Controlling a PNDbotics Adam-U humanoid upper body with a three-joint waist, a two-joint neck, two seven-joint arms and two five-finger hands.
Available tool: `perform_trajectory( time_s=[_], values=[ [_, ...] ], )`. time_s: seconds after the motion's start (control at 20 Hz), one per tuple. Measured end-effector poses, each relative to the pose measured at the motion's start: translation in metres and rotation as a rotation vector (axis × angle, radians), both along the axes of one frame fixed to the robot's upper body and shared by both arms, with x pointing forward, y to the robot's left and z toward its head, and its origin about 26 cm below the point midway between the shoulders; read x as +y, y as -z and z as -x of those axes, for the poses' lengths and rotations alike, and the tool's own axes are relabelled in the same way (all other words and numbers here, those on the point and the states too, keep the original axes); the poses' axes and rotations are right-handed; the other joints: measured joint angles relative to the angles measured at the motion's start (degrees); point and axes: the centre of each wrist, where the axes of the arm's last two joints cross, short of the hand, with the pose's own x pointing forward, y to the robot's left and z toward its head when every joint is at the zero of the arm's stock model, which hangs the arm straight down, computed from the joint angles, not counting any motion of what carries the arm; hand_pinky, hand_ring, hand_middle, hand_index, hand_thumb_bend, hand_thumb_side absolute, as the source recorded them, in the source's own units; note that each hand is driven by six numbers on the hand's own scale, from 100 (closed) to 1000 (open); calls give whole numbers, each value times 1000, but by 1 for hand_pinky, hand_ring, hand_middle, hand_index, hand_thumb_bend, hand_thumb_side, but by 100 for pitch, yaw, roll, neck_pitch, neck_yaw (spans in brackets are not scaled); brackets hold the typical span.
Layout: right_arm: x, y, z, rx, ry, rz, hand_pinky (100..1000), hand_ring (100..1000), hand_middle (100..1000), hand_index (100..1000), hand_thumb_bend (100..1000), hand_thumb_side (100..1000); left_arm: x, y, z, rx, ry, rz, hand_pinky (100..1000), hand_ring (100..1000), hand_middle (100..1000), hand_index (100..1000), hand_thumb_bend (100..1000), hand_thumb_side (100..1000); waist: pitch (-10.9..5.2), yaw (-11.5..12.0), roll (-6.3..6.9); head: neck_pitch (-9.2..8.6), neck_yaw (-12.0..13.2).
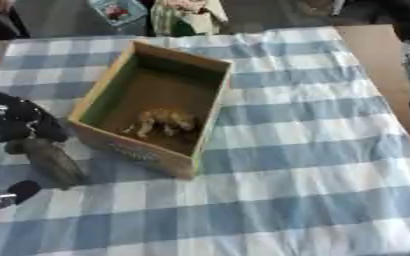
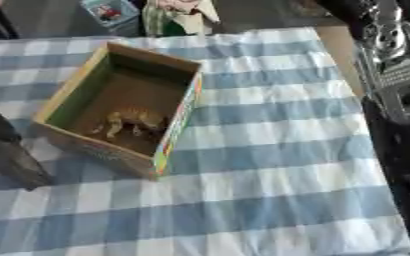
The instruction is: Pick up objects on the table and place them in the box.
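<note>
The left hand (image 1: 16,125) sits low at the left edge, just beside the open cardboard box (image 1: 210,107), and it's got its fingers open over the checked cloth (image 1: 313,150). A small tan toy animal (image 1: 163,121) already lies inside the box on its floor. The right arm (image 2: 399,80) runs down the right edge, but its hand isn't visible, so no telling whether it's open or closed.

Open cardboard box (image 1: 207,102) askew on checked cloth, tan animal figure (image 1: 163,121) inside.
</note>
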Motion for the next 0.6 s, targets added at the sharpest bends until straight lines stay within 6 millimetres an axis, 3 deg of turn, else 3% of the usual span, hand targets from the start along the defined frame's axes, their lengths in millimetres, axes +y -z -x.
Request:
perform_trajectory(
  time_s=[0.2,0.6],
  values=[
    [-1,-2,0,-3,4,-8,798,741,557,815,100,542,2,3,-5,21,-24,-7,655,799,750,847,231,342,41,-21,-22,-27,23],
    [0,-4,0,0,2,-20,793,736,553,810,100,560,4,14,-16,62,-52,-56,665,819,782,877,244,383,106,-60,-33,-81,56]
  ],
)
